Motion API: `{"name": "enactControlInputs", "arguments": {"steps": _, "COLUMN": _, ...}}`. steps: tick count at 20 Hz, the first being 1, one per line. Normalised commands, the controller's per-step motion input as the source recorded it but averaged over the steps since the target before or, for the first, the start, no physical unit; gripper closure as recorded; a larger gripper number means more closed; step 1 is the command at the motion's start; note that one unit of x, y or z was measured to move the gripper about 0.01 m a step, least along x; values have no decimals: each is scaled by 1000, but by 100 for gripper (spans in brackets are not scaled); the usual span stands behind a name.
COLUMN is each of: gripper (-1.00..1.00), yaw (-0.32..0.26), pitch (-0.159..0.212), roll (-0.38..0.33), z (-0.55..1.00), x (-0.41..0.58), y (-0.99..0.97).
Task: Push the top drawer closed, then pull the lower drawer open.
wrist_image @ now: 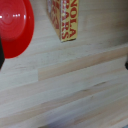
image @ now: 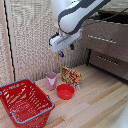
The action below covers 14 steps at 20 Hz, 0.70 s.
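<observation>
Up above the wooden table (image: 100, 100), my pincer (image: 66, 50) hangs in the air with its two dark fingers parted and nothing between them. Over at the exterior view's right stands the cabinet: the top drawer (image: 106, 35) juts out a little, its silver bar handle facing me, and the lower drawer (image: 110, 61) sits beneath it. Below my pincer lie a red bowl (image: 65, 91), a granola bar box (image: 71, 76) and a pink cup (image: 51, 80). Nearer, at the left, rests a red basket (image: 25, 102).
</observation>
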Motion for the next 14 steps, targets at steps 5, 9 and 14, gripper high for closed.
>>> {"name": "enactControlInputs", "arguments": {"steps": 5, "gripper": -100, "yaw": 167, "pitch": 0, "roll": -331, "z": 131, "x": -2, "y": 0}}
{"name": "enactControlInputs", "arguments": {"steps": 9, "gripper": -100, "yaw": 163, "pitch": -1, "roll": -338, "z": 106, "x": 0, "y": 0}}
{"name": "enactControlInputs", "arguments": {"steps": 14, "gripper": -100, "yaw": 144, "pitch": 0, "roll": -358, "z": 87, "x": 5, "y": 0}}
